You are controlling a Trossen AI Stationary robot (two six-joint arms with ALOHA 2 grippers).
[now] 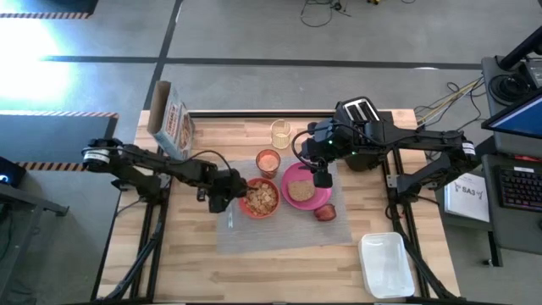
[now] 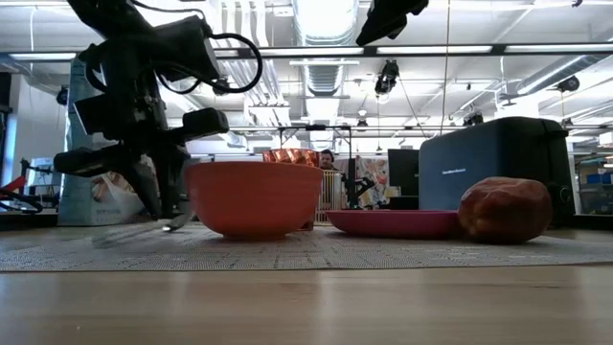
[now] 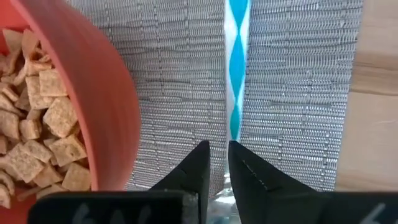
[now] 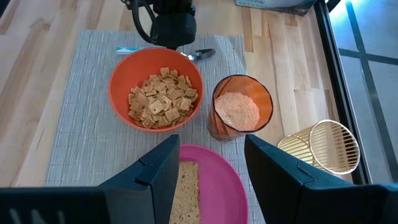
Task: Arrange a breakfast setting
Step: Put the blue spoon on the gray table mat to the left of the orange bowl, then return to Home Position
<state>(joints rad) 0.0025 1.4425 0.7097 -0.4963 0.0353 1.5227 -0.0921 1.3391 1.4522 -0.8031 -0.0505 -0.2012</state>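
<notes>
A grey woven placemat [image 1: 288, 230] carries a red-orange bowl [image 1: 261, 199] of cereal, a pink plate [image 1: 315, 200] with a toast slice [image 1: 300, 191], an orange cup [image 1: 268, 162] and a dark-red item [image 1: 325, 213]. My left gripper [image 3: 219, 149] is at the bowl's left side, shut just above a spoon [image 3: 237, 68] that has a blue-and-white striped handle. The spoon also shows in the right wrist view [image 4: 202, 54]. My right gripper [image 4: 211, 162] hangs open and empty above the plate. My left gripper is shut just above the spoon where the striped handle meets the metal [image 3: 234, 132]. The fingers come from above, pointing down. In the low view the spoon [image 2: 129, 233] lies low along the placemat, beside the bowl.
A cereal box [image 1: 172, 127] stands at the far left. A black toaster [image 1: 359, 110] stands at the far right. A yellowish ribbed glass [image 1: 280, 132] is behind the cup. A white tray [image 1: 386, 264] lies at the near right. Bare wood shows along the near edge.
</notes>
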